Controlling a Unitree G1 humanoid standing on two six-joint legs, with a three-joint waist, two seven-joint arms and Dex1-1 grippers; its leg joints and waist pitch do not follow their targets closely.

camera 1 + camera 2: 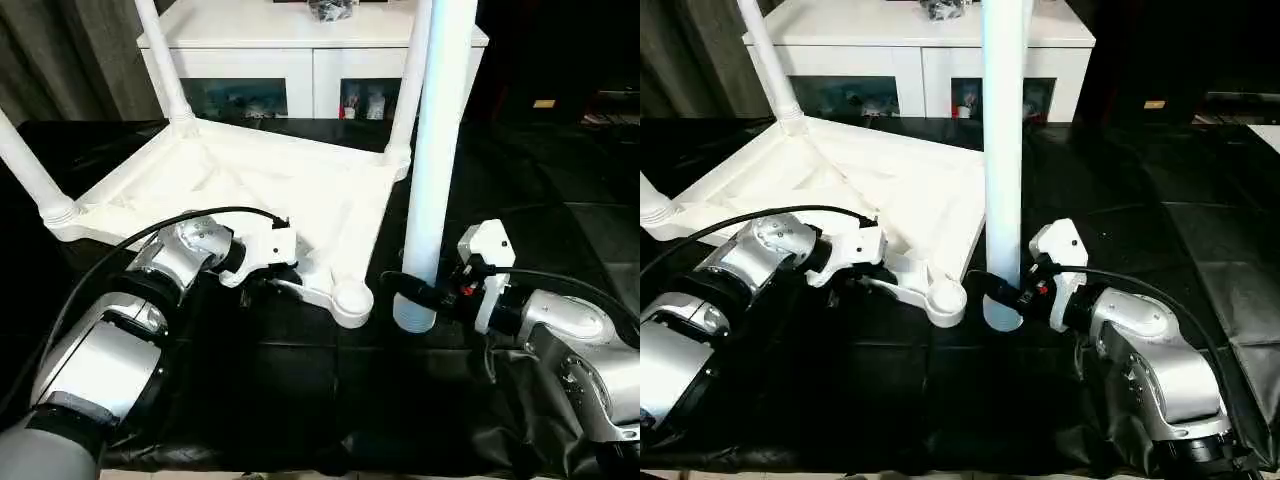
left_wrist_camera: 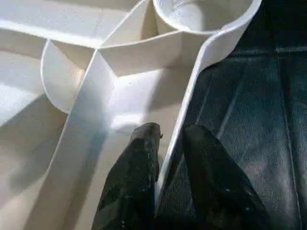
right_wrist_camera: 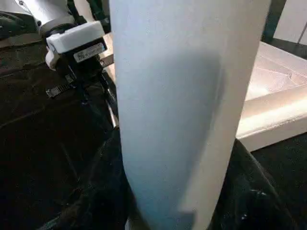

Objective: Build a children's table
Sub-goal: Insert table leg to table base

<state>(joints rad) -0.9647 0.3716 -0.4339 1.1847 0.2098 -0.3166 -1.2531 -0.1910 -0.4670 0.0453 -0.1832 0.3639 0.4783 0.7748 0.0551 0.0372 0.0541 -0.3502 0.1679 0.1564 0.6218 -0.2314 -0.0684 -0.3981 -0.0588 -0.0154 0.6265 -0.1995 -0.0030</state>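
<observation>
While the left gripper [image 2: 165,143] pinches the table top [image 1: 250,180] rim beside the empty socket [image 1: 352,297], the right gripper [image 1: 425,292] holds the last leg [image 1: 435,150] upright just beside it — lift, center, push straight down.

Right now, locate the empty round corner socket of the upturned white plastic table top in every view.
Left eye view: empty corner socket at centre, beside the left gripper.
Right eye view: left of centre.
Left wrist view: top edge.
Right wrist view: not in it.
Shared landmark: the loose white leg, upright in the right gripper.
</observation>
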